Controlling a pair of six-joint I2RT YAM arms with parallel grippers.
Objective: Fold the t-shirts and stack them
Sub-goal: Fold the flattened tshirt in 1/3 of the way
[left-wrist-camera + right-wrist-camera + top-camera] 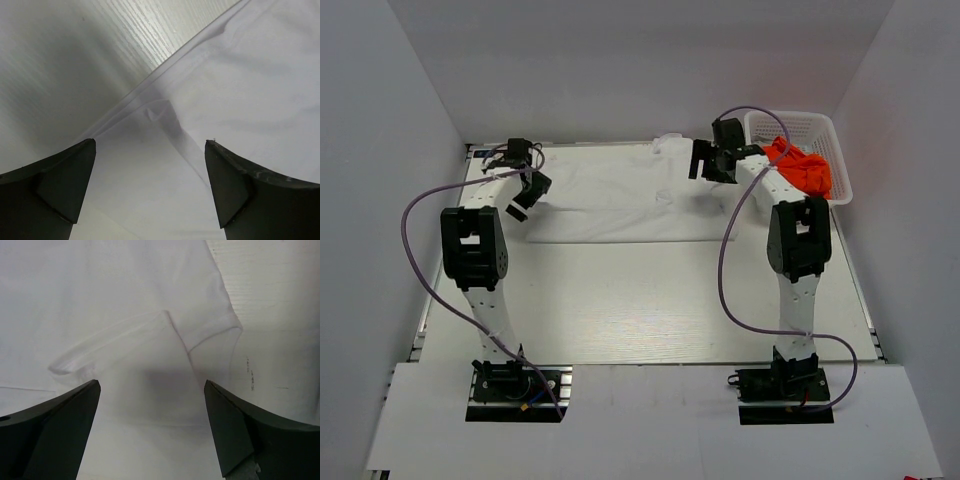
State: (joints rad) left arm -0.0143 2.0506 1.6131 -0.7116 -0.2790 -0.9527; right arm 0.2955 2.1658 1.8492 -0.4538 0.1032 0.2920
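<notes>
With the white t-shirt (620,195) spread flat left of the basket (817,128) holding the orange t-shirt (802,168), my left pincer (150,150) and right pincer (152,387) hover released over it, so folding seems barely begun and next I must descend and pinch its edges.

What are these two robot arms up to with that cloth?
They are folding t-shirts. A white t-shirt lies spread out on the table, and the left hand and right hand hover over its two ends, both open, gripping nothing. An orange t-shirt sits crumpled in the basket at the far right corner.
</notes>
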